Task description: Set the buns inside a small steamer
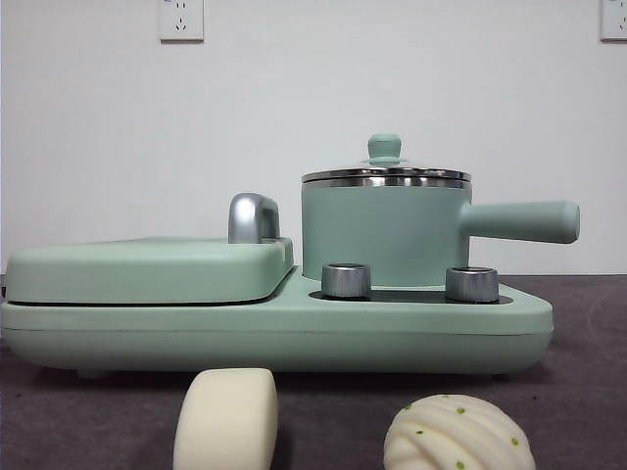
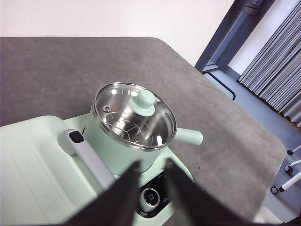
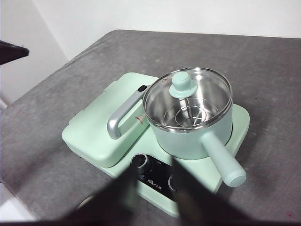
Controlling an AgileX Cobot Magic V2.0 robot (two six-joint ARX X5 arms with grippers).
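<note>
- The steamer (image 1: 382,235) had a matt mint-green body, a polished steel rim and a clear glass lid (image 3: 188,92).
- The griddle lid (image 1: 147,269) looked like matt plastic, its handle (image 1: 253,217) chrome.
- The oblong bun (image 1: 226,419) was smooth, the round bun (image 1: 458,434) ridged.
- The table (image 2: 70,70) was rough grey.
</note>
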